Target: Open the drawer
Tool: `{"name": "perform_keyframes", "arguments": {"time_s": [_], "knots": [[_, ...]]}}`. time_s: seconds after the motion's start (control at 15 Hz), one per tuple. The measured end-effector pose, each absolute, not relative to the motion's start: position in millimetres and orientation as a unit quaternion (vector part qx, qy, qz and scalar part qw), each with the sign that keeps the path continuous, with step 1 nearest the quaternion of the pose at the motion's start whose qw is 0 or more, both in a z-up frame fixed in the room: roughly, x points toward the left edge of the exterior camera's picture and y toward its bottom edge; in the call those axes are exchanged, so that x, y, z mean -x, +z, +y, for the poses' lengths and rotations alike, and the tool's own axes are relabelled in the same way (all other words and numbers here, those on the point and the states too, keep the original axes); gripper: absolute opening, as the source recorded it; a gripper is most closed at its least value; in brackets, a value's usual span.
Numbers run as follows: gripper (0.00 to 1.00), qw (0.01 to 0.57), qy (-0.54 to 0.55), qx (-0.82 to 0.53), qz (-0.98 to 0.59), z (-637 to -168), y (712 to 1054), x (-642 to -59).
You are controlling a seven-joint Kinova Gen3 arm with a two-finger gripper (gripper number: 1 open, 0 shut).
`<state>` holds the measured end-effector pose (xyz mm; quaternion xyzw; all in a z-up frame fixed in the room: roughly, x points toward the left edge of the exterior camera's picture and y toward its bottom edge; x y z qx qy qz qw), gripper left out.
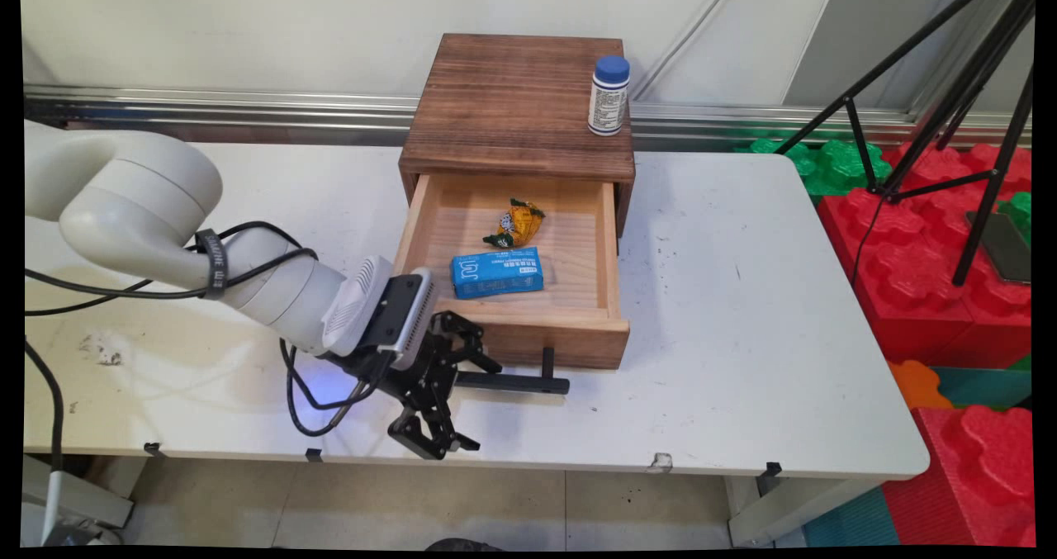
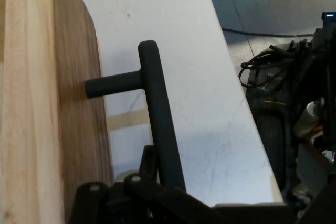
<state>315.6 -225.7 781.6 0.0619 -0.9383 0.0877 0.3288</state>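
Note:
A small wooden cabinet (image 1: 516, 105) stands on the white table (image 1: 743, 295) with its drawer (image 1: 528, 328) pulled out. Inside the drawer lie a blue carton (image 1: 496, 272) and a yellow-orange wrapped snack (image 1: 516, 223). The drawer's black bar handle (image 1: 516, 383) sticks out towards the table's front edge. My gripper (image 1: 469, 402) is open at the handle's left end, one finger on each side of the bar. In the hand view the handle (image 2: 160, 124) runs up from between the black linkage, next to the drawer front (image 2: 79, 103).
A white bottle with a blue cap (image 1: 609, 95) stands on the cabinet's top right corner. Red and green foam blocks (image 1: 925, 245) and a black tripod (image 1: 983, 130) stand off the table's right side. The table's front edge lies just below the gripper.

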Motion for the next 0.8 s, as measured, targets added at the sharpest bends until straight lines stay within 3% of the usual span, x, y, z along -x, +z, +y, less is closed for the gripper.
{"name": "perform_keyframes", "arguments": {"time_s": [0.8], "knots": [[1.0,0.332,0.087,-0.05,-0.938,-208.5,784.9,-308.5]]}}
